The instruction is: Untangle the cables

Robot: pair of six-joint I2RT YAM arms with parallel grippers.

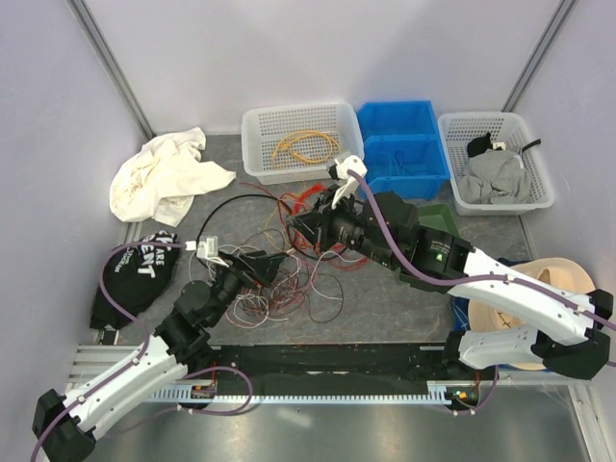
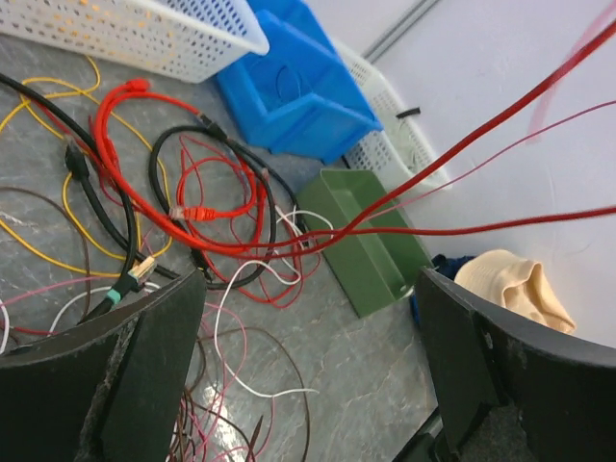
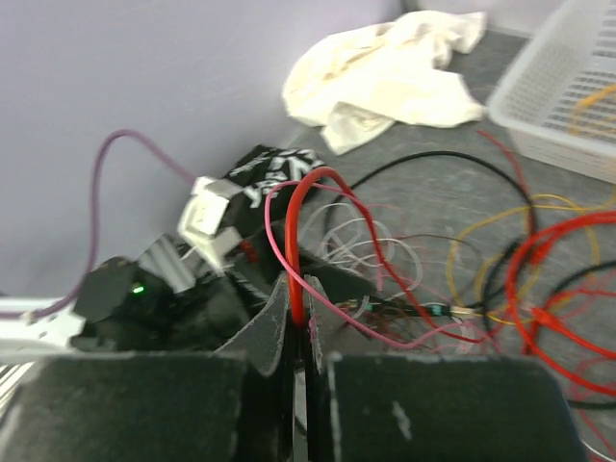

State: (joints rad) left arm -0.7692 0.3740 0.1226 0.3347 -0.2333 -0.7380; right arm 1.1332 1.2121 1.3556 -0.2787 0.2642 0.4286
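Note:
The cables (image 1: pixel 289 255) lie as a tangle of red, black, yellow, white, pink and brown wires in the middle of the table. My right gripper (image 1: pixel 310 223) hangs over the tangle's far side. In the right wrist view it (image 3: pixel 300 306) is shut on a thick red cable (image 3: pixel 306 221), which loops up out of the jaws, and a thin pink wire (image 3: pixel 274 241) runs beside it. From the left wrist that red cable (image 2: pixel 462 144) stretches taut up to the right. My left gripper (image 1: pixel 241 271) is at the tangle's near left. Its fingers (image 2: pixel 144 356) stand wide open with nothing between them.
At the back stand a white basket (image 1: pixel 260 144) holding a yellow cable, two blue bins (image 1: pixel 404 144) and a white basket (image 1: pixel 529 144) with grey cloth. A green box (image 1: pixel 438 217) sits behind the right arm. A cream cloth (image 1: pixel 164 173), a black bag (image 1: pixel 135 269) and a beige hat (image 1: pixel 539 284) lie around.

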